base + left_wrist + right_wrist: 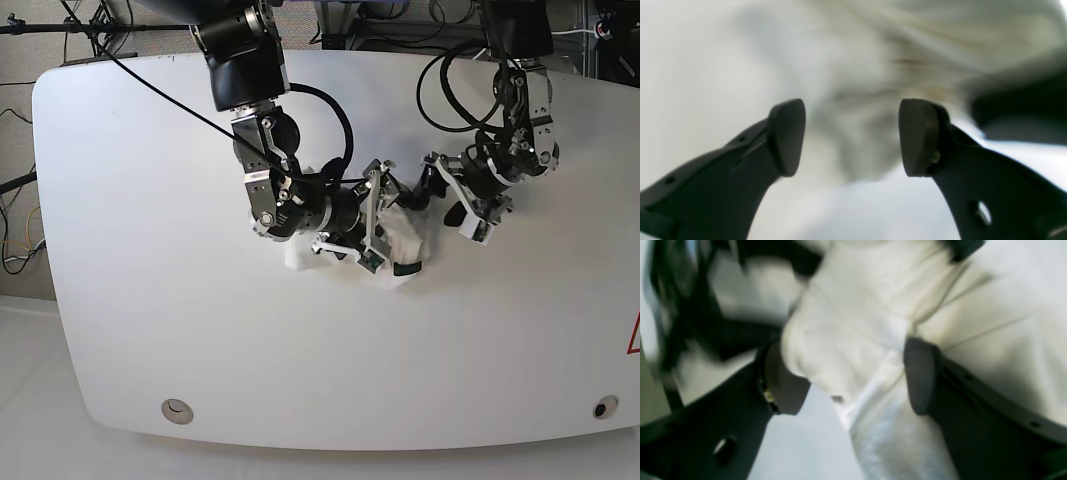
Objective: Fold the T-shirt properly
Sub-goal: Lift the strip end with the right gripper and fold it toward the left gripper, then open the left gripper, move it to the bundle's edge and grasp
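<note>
Left wrist view: left gripper (851, 136) with jaws wide apart, nothing between them; dark matte pads (786, 136), rounded and smooth. Beyond, a blurred pale mass with creases, probably the T-shirt (873, 100), though focus too poor to confirm. Light, smooth surface below.

Right wrist view: right gripper (853, 376) with jaws spread; a bunched lobe of soft white cotton T-shirt (846, 330) hanging between the pads (920, 376), touching or nearly touching both, not squeezed. Folded hem edge and seam lines visible; fabric matte, gently wrinkled. Dark blurred arm parts at upper left.

Base view: T-shirt (405, 243) crumpled in a small heap near the middle of the white table (150, 250), slightly toward the far edge. Right gripper (372, 225) directly over the heap, hiding much of it; left gripper (470, 205) just beside the heap, apart from it. Table glossy with rounded corners; round insets near both front corners. Black cables (330, 110) looping above the arms; cluttered floor and wiring past the far edge.
</note>
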Action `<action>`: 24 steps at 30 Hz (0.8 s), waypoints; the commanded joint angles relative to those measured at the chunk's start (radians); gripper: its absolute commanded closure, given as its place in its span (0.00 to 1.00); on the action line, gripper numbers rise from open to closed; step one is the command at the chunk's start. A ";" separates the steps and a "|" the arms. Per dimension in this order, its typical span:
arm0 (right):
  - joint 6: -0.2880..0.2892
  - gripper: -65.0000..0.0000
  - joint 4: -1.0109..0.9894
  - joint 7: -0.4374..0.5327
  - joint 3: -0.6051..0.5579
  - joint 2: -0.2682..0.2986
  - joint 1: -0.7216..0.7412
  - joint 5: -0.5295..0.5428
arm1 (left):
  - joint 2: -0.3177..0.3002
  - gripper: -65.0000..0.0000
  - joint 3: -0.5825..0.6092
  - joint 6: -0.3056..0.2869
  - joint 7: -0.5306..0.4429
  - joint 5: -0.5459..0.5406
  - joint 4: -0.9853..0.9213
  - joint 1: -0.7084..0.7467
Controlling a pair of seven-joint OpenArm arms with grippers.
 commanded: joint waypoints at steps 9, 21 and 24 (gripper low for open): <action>0.008 0.35 0.013 0.019 -0.003 -0.007 0.019 0.009 | -0.001 0.37 -0.096 -0.009 -0.025 -0.031 0.067 -0.016; 0.008 0.35 0.019 0.016 -0.007 -0.007 0.024 0.018 | -0.006 0.37 -0.239 -0.009 0.083 -0.031 0.249 -0.022; 0.008 0.35 0.019 0.016 -0.009 -0.007 0.026 0.018 | -0.007 0.37 -0.284 -0.009 0.116 -0.030 0.283 -0.045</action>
